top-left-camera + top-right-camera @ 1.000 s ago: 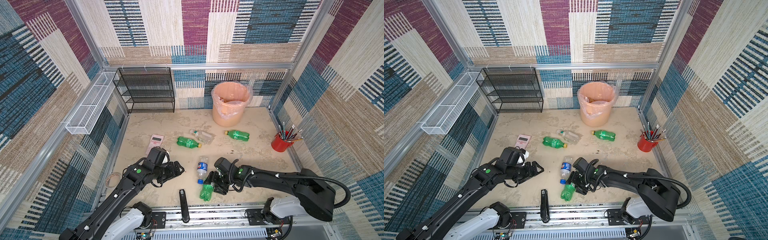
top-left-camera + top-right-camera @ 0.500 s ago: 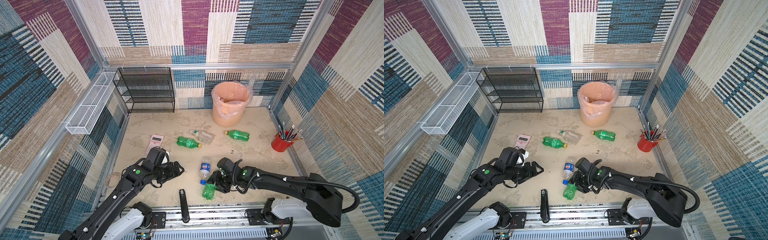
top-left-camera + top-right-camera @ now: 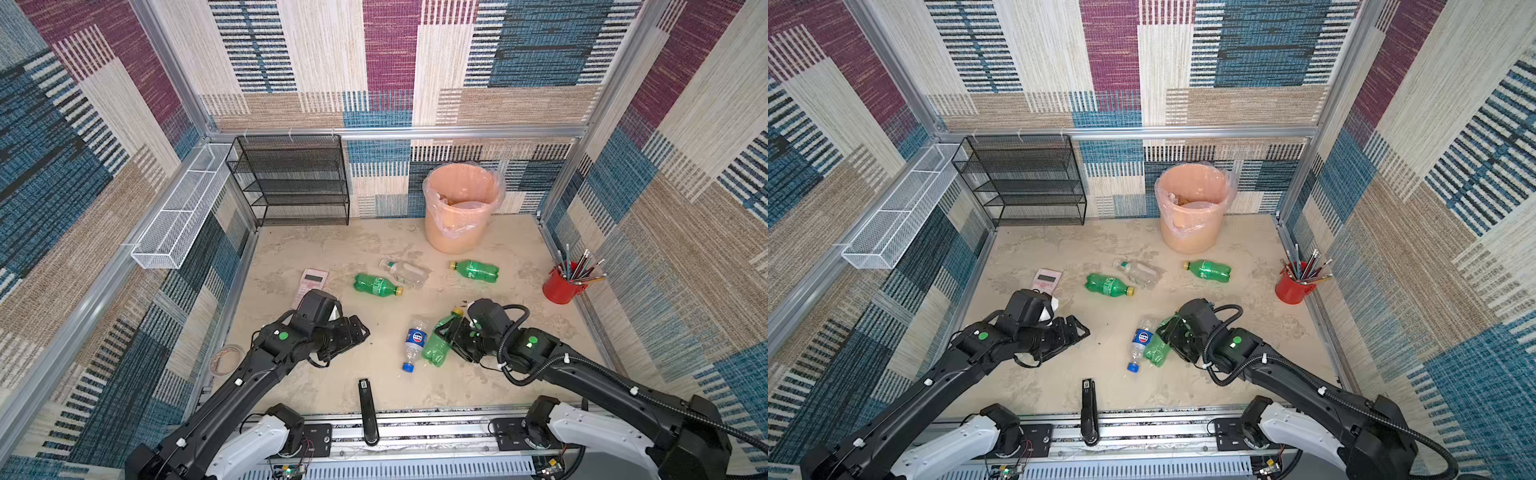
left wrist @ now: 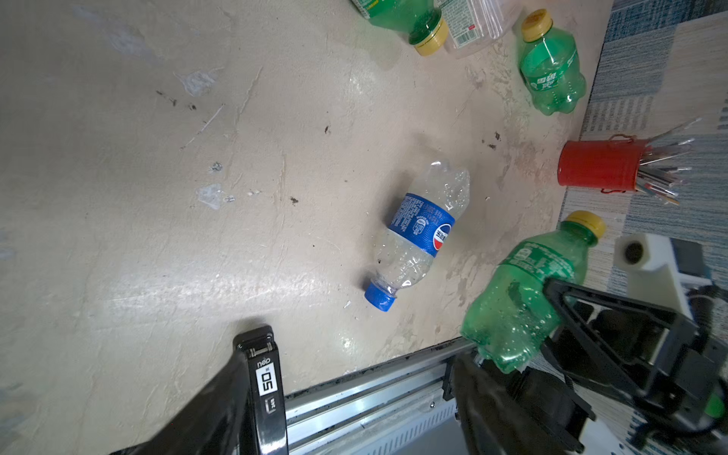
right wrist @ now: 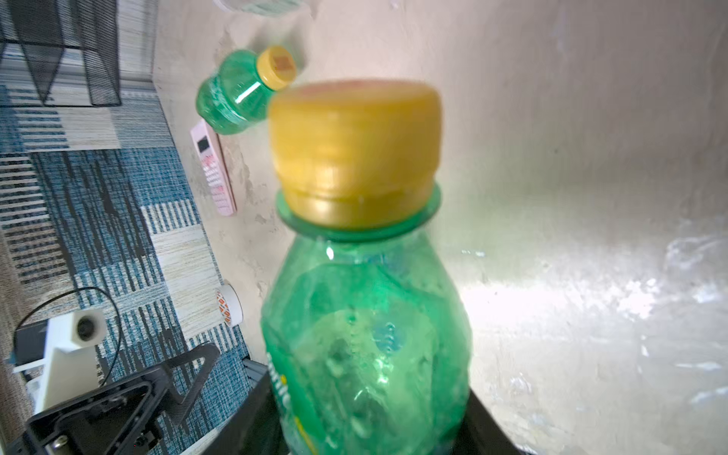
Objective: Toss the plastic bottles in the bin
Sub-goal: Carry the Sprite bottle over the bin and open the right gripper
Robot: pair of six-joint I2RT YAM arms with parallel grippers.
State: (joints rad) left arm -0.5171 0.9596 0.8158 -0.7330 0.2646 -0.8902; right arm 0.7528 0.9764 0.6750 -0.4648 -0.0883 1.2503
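Beige, scuffed tabletop (image 3: 332, 249) sits inside patterned walls. In both top views five plastic bottles are outside the bin (image 3: 457, 237) (image 3: 1190, 239), which stands at the back: three green, two clear.

The right gripper (image 3: 448, 337) (image 3: 1172, 337) pinches the gripped green bottle (image 3: 436, 345) (image 3: 1156, 349), tilted, just beside the blue-capped clear bottle (image 3: 414, 343) (image 3: 1140, 340). Two green bottles (image 3: 376, 285) (image 3: 476, 271) and the white-capped clear bottle (image 3: 403, 272) lie nearer the bin.

The left gripper (image 3: 359, 332) (image 3: 1079, 330) is spread and empty. There is one calculator (image 3: 312, 282), one stapler (image 3: 368, 409) and one pencil cup (image 3: 559, 289).

Left wrist view: three green bottles show, the gripped green bottle (image 4: 520, 291) among them, plus the blue-capped clear bottle (image 4: 423, 232).

Right wrist view: the gripped green bottle (image 5: 366, 335) fills the middle, with one more green bottle behind it.
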